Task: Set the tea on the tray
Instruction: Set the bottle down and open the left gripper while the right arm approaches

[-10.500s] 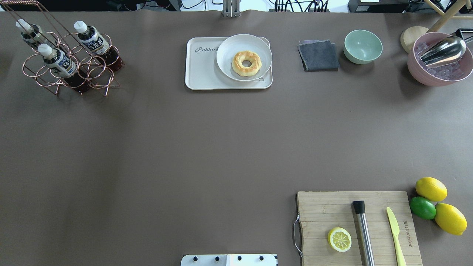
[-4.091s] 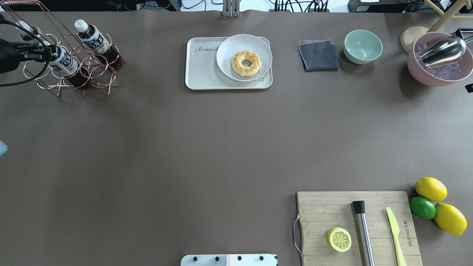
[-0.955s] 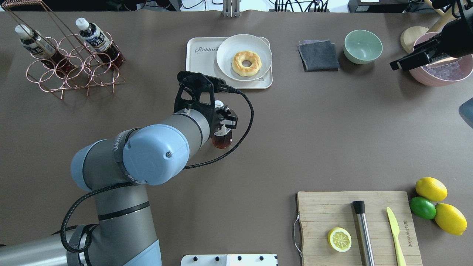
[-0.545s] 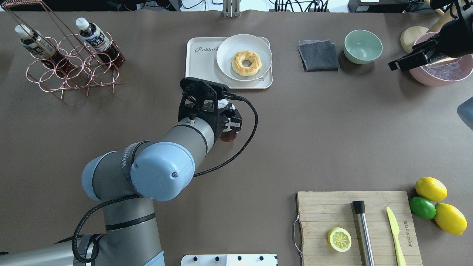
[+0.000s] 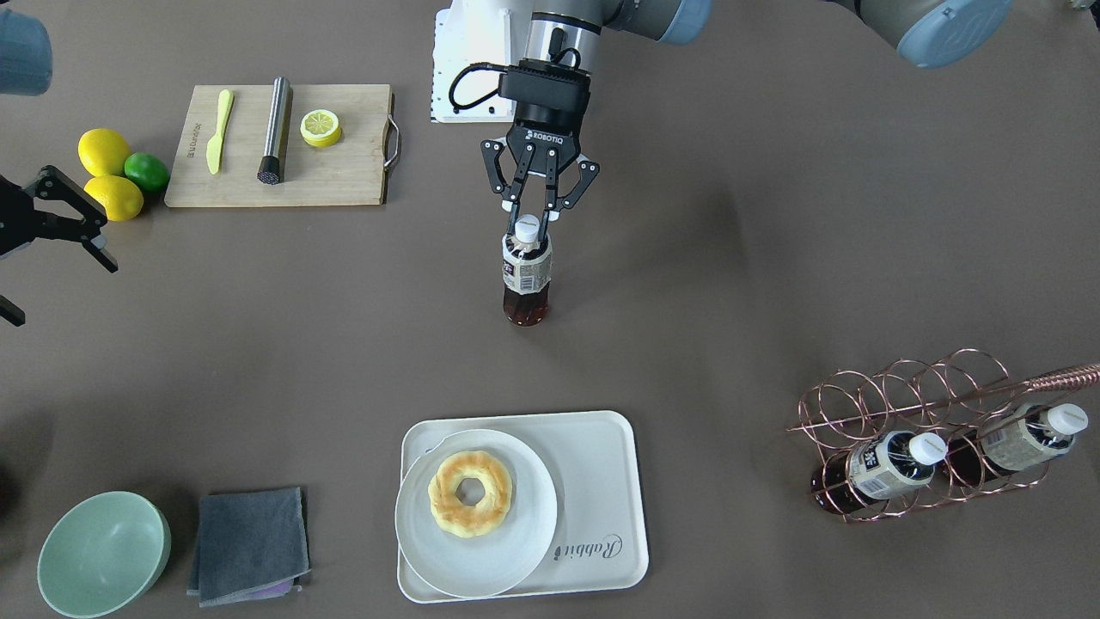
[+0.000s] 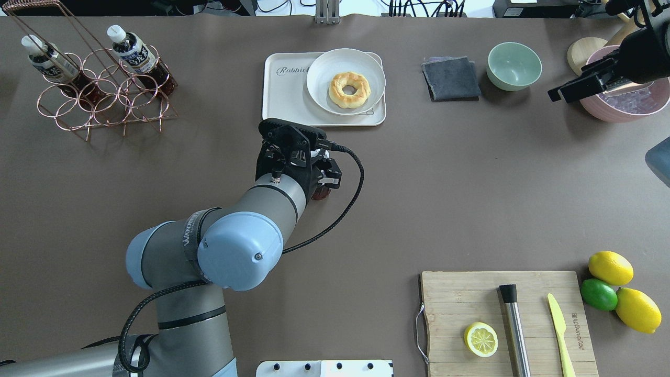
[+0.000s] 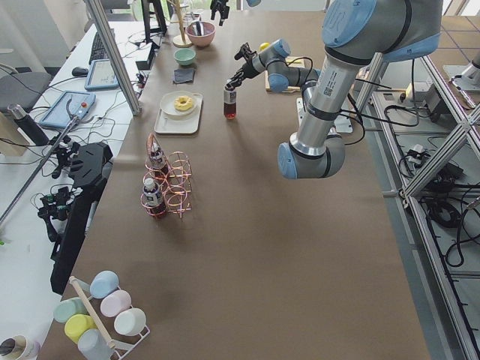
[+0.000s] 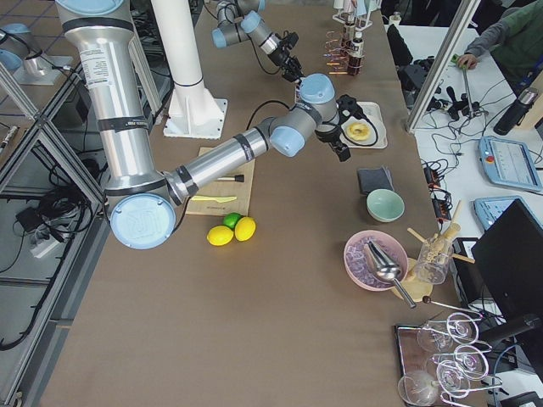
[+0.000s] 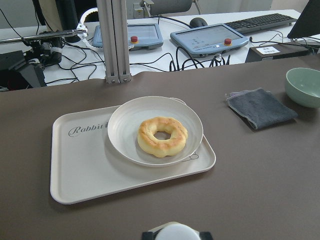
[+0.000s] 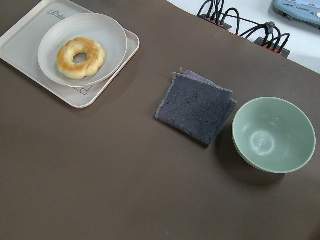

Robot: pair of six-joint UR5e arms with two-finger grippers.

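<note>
Overhead view, read left to right. At 10 o'clock on the brown worktop, a copper wire ring rack is seen. Two clear plastic bottles of dark liquid with white caps are leaned in its rings.

The left arm is reached in from 7 o'clock toward the centre. The left pincer is pointed down and pinched on the white cap and neck of the tea, a small clear bottle of red-brown liquid with a beige-grey label. The tea is held upright at 6 o'clock of the white rounded rectangular plastic tray, apart from it and not on it. Whether its base touches the worktop cannot be told.

The tray is set at 12 o'clock on the worktop. A round white plate with a golden ring doughnut is carried on the tray's 3 o'clock half, and the half with the "Rabbit" script is bare.

At 3 o'clock of the tray, a folded dark grey cloth is laid, then a pale green bowl.

At 2 o'clock, the right pincer is spread with nothing between its fingers, beside a pink bowl of ice.

At 5 o'clock, a wooden cutting board is loaded with a lemon half, a steel muddler and a yellow-green plastic knife. Two lemons and a lime are grouped at its 3 o'clock.
</note>
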